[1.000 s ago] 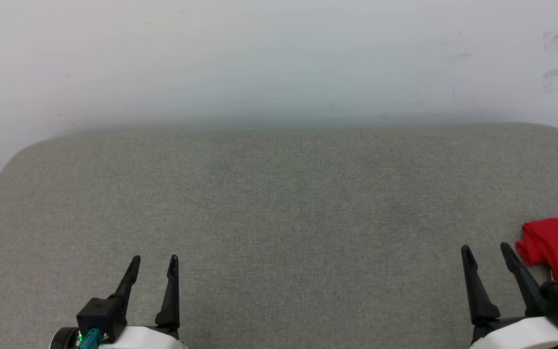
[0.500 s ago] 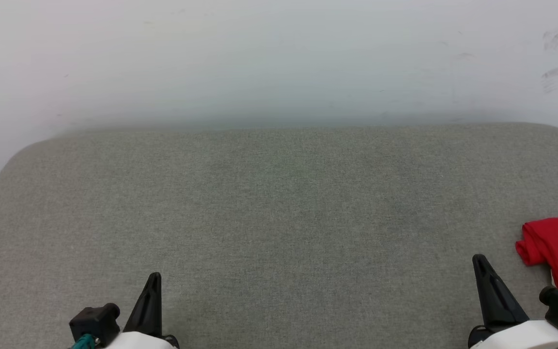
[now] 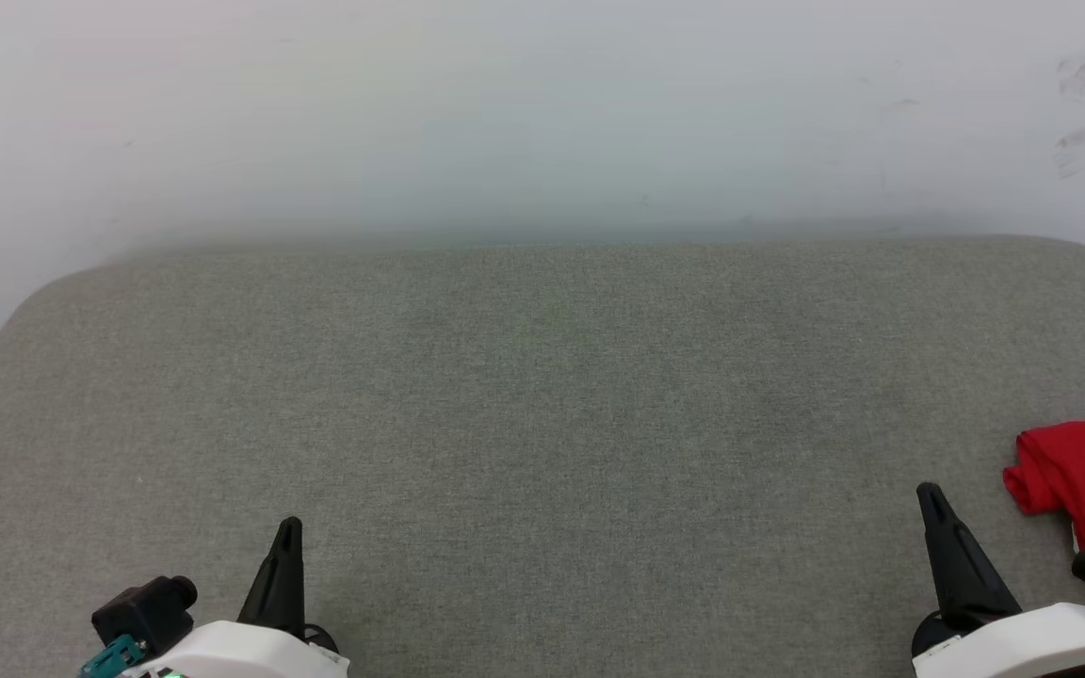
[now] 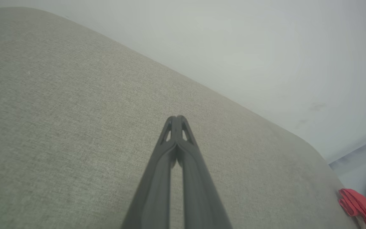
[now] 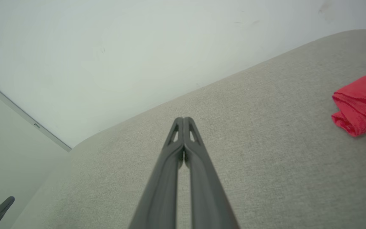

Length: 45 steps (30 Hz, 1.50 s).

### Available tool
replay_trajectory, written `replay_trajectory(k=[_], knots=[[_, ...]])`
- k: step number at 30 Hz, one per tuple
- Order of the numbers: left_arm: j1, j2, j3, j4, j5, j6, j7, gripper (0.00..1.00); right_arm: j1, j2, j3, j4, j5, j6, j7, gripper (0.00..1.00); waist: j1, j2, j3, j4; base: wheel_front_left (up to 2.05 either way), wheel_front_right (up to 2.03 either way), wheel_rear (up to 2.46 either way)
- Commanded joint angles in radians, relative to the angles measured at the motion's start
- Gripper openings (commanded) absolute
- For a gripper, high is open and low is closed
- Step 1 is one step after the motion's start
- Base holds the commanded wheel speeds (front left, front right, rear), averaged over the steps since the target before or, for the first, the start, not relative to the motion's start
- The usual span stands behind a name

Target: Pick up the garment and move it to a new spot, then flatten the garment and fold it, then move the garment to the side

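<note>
Our left hand (image 3: pixel 287 527) and right hand (image 3: pixel 928 493) are clenched, empty.
We hover over the grey bench (image 3: pixel 542 395); the red garment (image 3: pixel 1084 476) lies folded near our right hand.

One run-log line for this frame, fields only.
left gripper: shut, empty | right gripper: shut, empty | garment: folded, right edge of grey padded surface, not gripped

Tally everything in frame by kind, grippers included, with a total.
Red garment: 1
Grippers: 2 (left gripper, right gripper, both shut and holding nothing)
Grey fabric surface: 1
Total: 4
</note>
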Motion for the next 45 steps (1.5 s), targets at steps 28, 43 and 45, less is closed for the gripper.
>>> replay_trajectory(k=[28, 43, 45], knots=[[-0.076, -0.018, 0.061, 0.011, -0.388, -0.033, 0.104, 0.0, -0.098, -0.019, -0.001, 0.088, 0.427, 0.0, 0.025, 0.0, -0.0001, -0.0001, 0.008, 0.003, 0.0, 0.0, 0.0], [-0.095, -0.027, 0.083, 0.021, -0.535, -0.044, 0.145, 0.0, -0.126, -0.02, -0.005, 0.128, 0.586, 0.0, 0.037, 0.0, -0.0001, -0.0001, 0.012, 0.004, 0.0, 0.0, 0.0], [-0.098, -0.028, 0.086, 0.022, -0.555, -0.045, 0.15, 0.0, -0.131, -0.02, -0.006, 0.133, 0.607, 0.0, 0.04, 0.0, -0.0001, -0.0001, 0.012, 0.004, 0.0, 0.0, 0.0]])
